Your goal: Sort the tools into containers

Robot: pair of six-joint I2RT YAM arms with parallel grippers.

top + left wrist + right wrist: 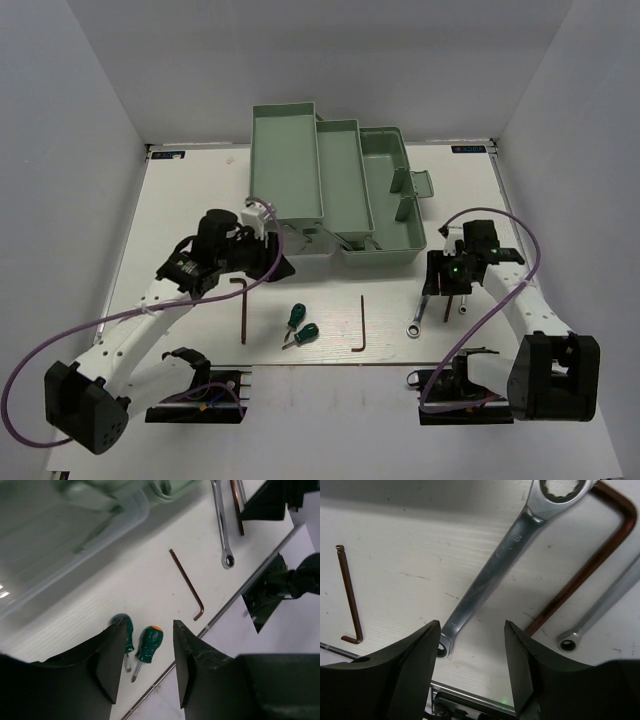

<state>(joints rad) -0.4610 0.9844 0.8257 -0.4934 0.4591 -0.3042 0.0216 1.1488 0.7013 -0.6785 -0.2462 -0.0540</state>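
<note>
The tools (362,325), stubby green screwdrivers (296,314), thin brown keys (243,315) and shiny wrenches (495,575), lie on the white table (180,200) by the mint toolbox (285,165), and we see the left claw (148,630) and right claw (472,630) spread apart.

Table (190,200): white; we see all the tools resting on it.
Far middle: open toolbox (330,190).
Front: left hex key (244,312), screwdrivers (297,315), middle hex key (362,325).
Right: we find large wrench (495,570), small wrench (600,612), third hex key (590,565).
</note>
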